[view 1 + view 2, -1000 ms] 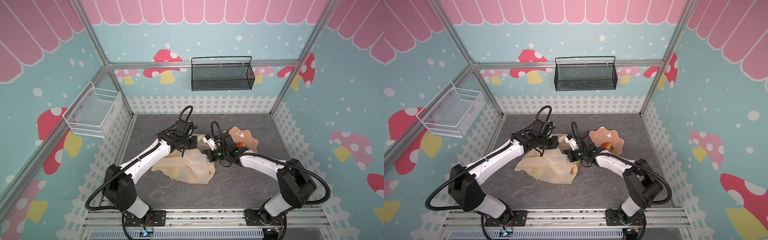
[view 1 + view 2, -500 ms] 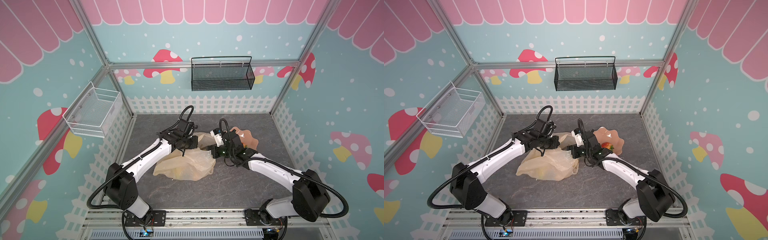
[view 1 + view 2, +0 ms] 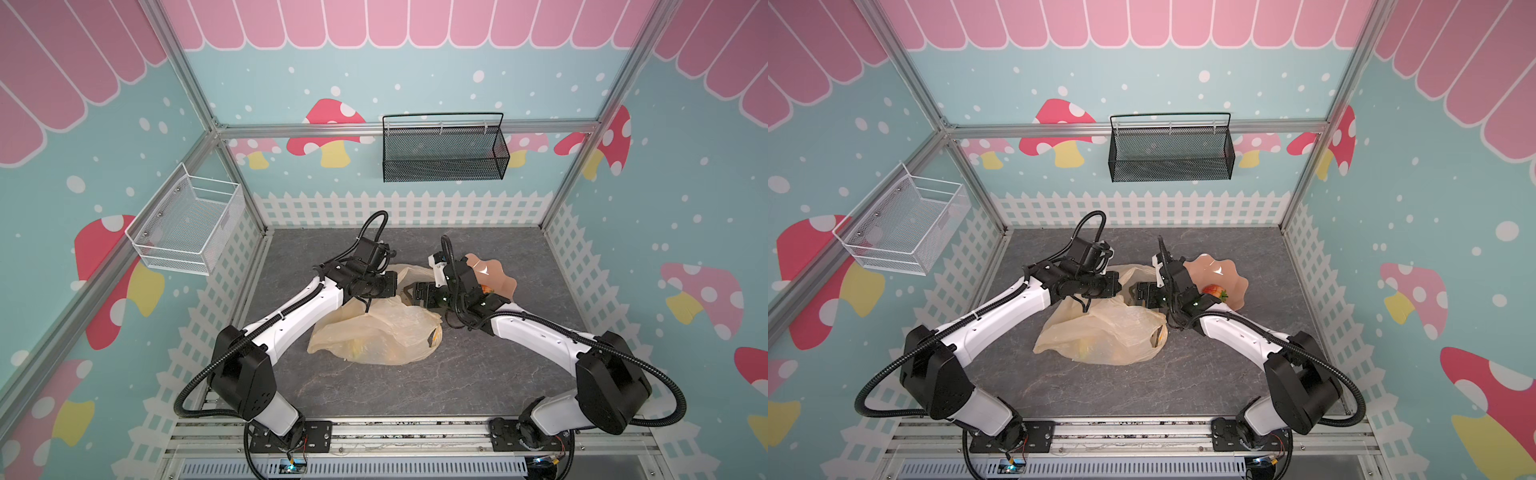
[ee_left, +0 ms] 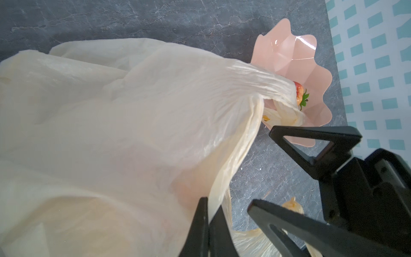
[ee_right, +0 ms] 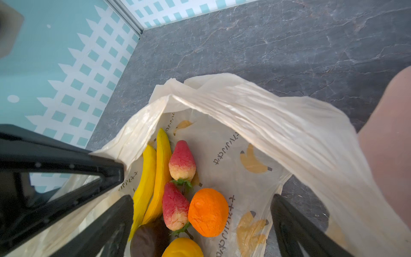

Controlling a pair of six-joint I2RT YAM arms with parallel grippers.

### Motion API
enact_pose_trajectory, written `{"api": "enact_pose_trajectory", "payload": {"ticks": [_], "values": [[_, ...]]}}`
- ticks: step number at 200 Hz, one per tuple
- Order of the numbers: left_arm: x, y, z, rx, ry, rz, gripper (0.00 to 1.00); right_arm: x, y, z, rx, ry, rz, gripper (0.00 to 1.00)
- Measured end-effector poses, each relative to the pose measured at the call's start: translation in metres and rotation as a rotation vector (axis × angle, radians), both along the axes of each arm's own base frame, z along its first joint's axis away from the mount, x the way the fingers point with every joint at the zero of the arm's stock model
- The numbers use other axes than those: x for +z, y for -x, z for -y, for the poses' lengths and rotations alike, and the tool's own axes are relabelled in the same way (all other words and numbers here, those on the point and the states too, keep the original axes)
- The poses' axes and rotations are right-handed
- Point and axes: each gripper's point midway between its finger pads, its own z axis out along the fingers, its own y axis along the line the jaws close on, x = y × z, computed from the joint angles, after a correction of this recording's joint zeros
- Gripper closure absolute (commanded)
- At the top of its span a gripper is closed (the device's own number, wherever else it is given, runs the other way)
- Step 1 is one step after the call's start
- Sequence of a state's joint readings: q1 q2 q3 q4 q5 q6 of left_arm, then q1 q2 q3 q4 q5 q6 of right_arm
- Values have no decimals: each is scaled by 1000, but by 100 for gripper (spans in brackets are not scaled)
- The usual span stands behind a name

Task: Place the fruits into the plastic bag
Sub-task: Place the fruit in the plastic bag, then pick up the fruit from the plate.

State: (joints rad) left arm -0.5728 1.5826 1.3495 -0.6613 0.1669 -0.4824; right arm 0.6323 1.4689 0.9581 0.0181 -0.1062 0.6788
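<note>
Grey marbled bench [image 3: 457, 374], mushroom-painted walls [image 3: 415, 62]: your bag [image 3: 386, 332] lies mid-bench with fruits [image 5: 178, 200] inside; one red fruit [image 3: 1213, 291] sits in the bowl [image 3: 1225, 270]. Your left claw [image 4: 210, 213] pinches the bag's rim; right claw [image 5: 201, 198] gapes empty at its mouth.

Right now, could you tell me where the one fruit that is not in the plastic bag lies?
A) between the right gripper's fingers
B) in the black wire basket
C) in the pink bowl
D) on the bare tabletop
C: a red green-leafed fruit lies in the pink bowl, while the other fruits lie inside the plastic bag.
</note>
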Motion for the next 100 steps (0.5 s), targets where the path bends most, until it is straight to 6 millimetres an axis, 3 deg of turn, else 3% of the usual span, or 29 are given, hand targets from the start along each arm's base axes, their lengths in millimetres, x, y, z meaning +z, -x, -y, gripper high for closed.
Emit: {"api": "enact_pose_trajectory", "payload": {"ticks": [21, 54, 100], "values": [[0, 0, 0, -1, 2, 0, 100, 17, -7, -2, -9, -15, 31, 3], [0, 0, 0, -1, 2, 1, 100, 61, -12, -6, -9, -59, 98, 2], [1, 0, 1, -1, 3, 2, 100, 138, 8, 22, -48, -107, 218, 1]]}}
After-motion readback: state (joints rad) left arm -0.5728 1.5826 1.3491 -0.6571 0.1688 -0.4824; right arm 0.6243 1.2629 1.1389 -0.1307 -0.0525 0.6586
